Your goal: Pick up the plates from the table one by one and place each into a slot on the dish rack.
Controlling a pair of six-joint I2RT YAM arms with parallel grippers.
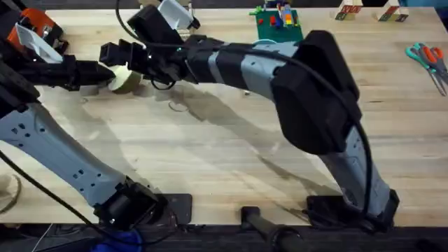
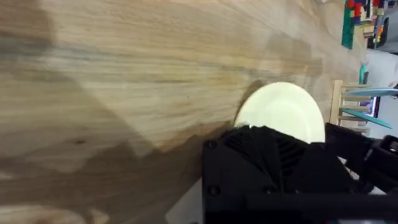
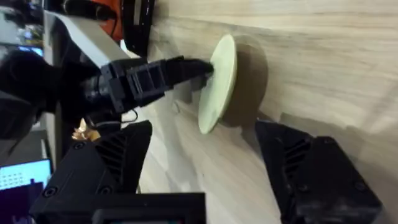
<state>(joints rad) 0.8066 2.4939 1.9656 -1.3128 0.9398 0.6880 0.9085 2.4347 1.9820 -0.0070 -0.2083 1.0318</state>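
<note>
A pale cream-green plate [image 1: 127, 80] [image 2: 283, 112] [image 3: 219, 81] stands on edge near the table's [image 1: 210, 161] far left. My left gripper [image 1: 105, 72] [image 2: 280, 134] reaches in from the left and is shut on its rim. My right arm stretches across the table, and its gripper [image 1: 122, 59] [image 3: 202, 127] is open, fingers [image 3: 311, 168] spread wide with the plate still beyond their tips. In the left wrist view the wooden dish rack [image 2: 346, 102] stands beyond the plate with a light blue plate [image 2: 373, 93] in its slots. From overhead the right arm hides most of the rack.
A green brick board [image 1: 278, 24] lies at the far middle, scissors [image 1: 428, 57] at the far right, small wooden blocks [image 1: 350, 10] along the back edge. An orange and white object [image 1: 35, 35] sits at the far left corner.
</note>
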